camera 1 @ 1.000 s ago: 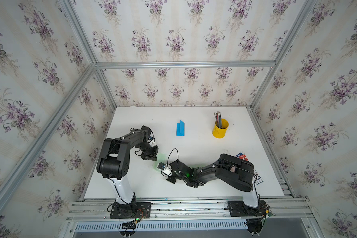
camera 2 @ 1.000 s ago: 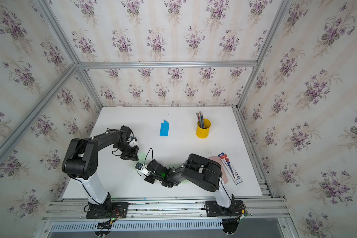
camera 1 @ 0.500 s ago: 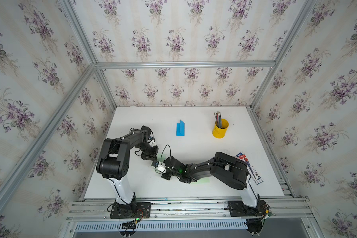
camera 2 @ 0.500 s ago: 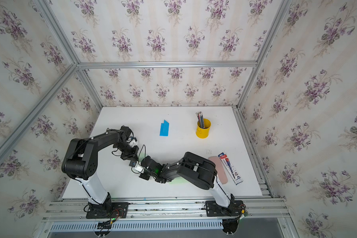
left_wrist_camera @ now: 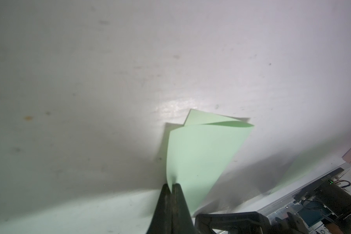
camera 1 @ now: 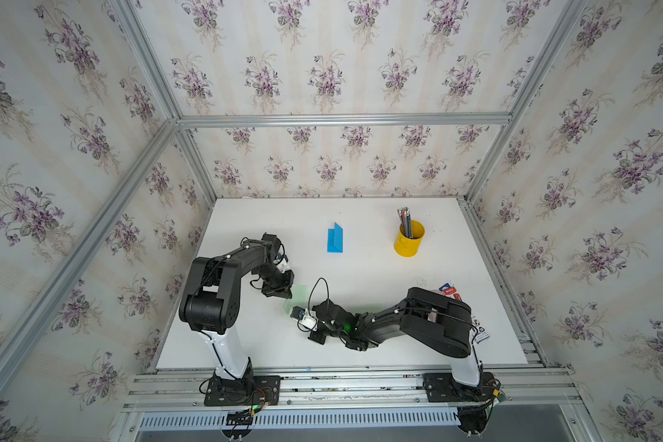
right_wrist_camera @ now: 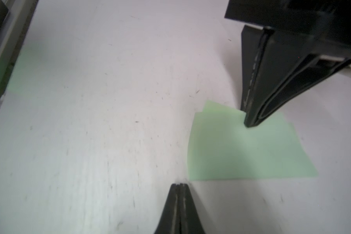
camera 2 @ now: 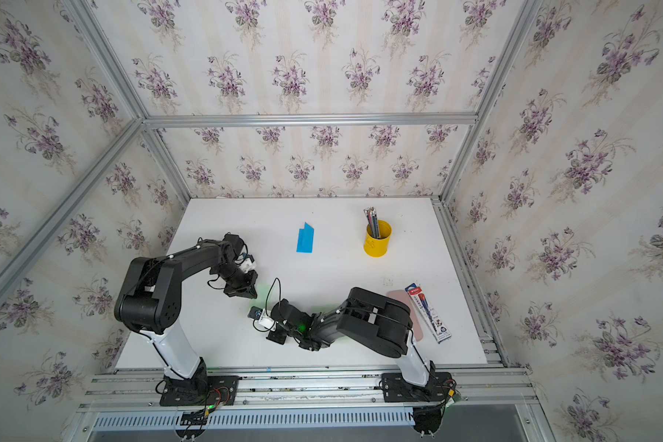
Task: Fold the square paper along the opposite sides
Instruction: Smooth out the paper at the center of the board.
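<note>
Clenched left claw presses its tip on green paper; clenched right claw empty, just beside paper's edge. Far blue paper, yellow cup well apart; open surface between.

Left arm, right arm: black, white base links, looping black cables.

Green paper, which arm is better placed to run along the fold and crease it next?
Right. The left gripper, shut, stands tip-down on the folded green paper, pinning it. The right gripper, also shut, is free just beside the paper's edge, so it can probably sweep the fold.
</note>
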Robot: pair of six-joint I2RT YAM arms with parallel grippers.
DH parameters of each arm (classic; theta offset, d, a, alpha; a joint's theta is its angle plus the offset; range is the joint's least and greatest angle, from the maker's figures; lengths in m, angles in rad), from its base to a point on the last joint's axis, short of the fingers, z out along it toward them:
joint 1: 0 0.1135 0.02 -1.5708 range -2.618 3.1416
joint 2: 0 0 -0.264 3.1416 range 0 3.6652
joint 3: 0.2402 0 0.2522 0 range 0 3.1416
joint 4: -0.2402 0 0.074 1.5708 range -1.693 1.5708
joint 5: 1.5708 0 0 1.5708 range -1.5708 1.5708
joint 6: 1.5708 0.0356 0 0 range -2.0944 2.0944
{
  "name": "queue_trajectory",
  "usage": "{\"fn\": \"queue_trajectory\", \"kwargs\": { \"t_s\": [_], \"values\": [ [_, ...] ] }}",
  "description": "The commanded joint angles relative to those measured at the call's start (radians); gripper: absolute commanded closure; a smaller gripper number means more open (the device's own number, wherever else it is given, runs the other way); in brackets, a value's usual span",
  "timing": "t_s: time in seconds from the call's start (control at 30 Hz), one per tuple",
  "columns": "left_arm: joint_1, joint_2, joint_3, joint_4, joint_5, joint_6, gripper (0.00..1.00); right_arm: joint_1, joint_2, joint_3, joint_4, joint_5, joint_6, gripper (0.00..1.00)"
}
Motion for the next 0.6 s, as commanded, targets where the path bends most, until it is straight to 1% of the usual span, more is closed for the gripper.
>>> {"fn": "queue_trajectory", "kwargs": {
  "t_s": [0.0,0.03,0.1,0.17,0.23,0.37,0.47,0.57],
  "values": [
    [0.000,-0.004,-0.001,0.002,0.000,0.003,1.00,-0.017,-0.076,-0.017,-0.083,0.066,-0.009,1.00],
    [0.000,-0.006,-0.006,0.004,0.005,-0.001,1.00,-0.043,-0.100,-0.007,-0.075,0.070,-0.014,1.00],
    [0.000,-0.011,-0.017,0.016,0.014,-0.012,1.00,-0.130,-0.107,0.053,-0.061,0.040,0.010,1.00],
    [-0.001,-0.020,-0.026,0.022,0.007,-0.026,1.00,-0.191,-0.055,0.144,-0.085,0.028,0.020,1.00],
    [-0.002,-0.042,-0.038,0.026,0.001,-0.047,1.00,-0.221,0.013,0.215,-0.083,0.024,0.007,1.00],
    [-0.007,-0.115,-0.080,0.064,-0.018,-0.125,1.00,-0.226,0.116,0.328,-0.110,-0.003,0.006,1.00],
    [-0.011,-0.147,-0.104,0.091,-0.031,-0.159,1.00,-0.221,0.155,0.360,-0.114,-0.016,0.023,1.00],
    [-0.014,-0.148,-0.126,0.115,-0.047,-0.173,1.00,-0.209,0.174,0.364,-0.123,-0.006,0.026,1.00]
  ]
}}
